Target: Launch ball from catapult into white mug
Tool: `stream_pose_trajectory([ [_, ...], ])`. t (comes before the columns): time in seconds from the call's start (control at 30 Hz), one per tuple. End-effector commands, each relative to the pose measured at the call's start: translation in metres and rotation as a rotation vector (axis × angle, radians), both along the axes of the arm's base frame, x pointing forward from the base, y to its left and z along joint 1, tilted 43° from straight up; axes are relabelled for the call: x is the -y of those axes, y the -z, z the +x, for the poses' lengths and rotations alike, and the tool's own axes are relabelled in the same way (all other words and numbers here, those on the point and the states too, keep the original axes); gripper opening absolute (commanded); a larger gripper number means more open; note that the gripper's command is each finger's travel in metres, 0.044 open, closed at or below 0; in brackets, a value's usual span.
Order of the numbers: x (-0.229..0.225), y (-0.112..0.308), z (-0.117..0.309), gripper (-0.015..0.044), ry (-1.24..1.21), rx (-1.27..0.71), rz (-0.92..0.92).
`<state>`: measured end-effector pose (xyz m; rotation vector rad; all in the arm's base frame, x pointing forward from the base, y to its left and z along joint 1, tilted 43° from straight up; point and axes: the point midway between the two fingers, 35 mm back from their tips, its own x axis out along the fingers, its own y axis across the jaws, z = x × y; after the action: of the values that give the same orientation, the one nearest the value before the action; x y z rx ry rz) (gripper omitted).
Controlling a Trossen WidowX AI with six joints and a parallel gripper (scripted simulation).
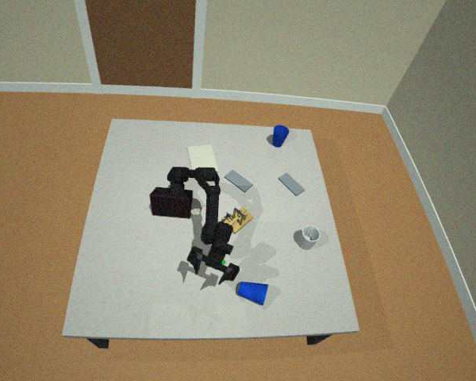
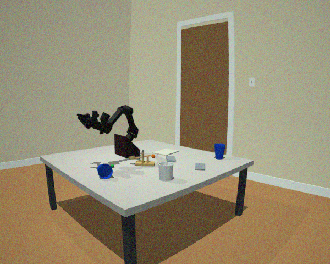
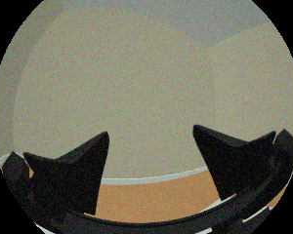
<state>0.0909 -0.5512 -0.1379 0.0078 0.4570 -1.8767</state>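
Observation:
The wooden catapult (image 1: 242, 221) (image 2: 145, 163) stands on the table (image 1: 123, 286) (image 2: 131, 198), partly hidden by the arm in the top view. The white mug (image 1: 311, 234) (image 2: 165, 172) stands upright, to the right of the catapult in the top view. A green ball (image 1: 223, 262) (image 2: 112, 165) lies on the table, partly covered by the gripper in the top view. An orange ball (image 2: 153, 155) lies behind the catapult in the exterior view; I cannot see it in the top view. My gripper (image 1: 208, 278) (image 3: 151, 133) is wide open and empty, high above the table.
One blue cup (image 1: 252, 292) (image 2: 104, 171) lies on its side near the green ball. Another blue cup (image 1: 280, 136) (image 2: 219, 150) stands at the far corner. Two grey slabs (image 1: 238, 180) (image 1: 291, 183) (image 2: 170, 158) (image 2: 200, 166) and a cream pad (image 1: 201, 156) (image 2: 166, 151) lie flat.

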Motion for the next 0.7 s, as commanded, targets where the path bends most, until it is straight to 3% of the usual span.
stream_pose_trajectory([
  [0.0, 0.0, 0.0, 0.001, 0.0426, -0.004, -0.002, 0.004],
  [0.67, -0.022, 0.013, 0.108, 0.044, -0.478, -0.25, 0.398],
])
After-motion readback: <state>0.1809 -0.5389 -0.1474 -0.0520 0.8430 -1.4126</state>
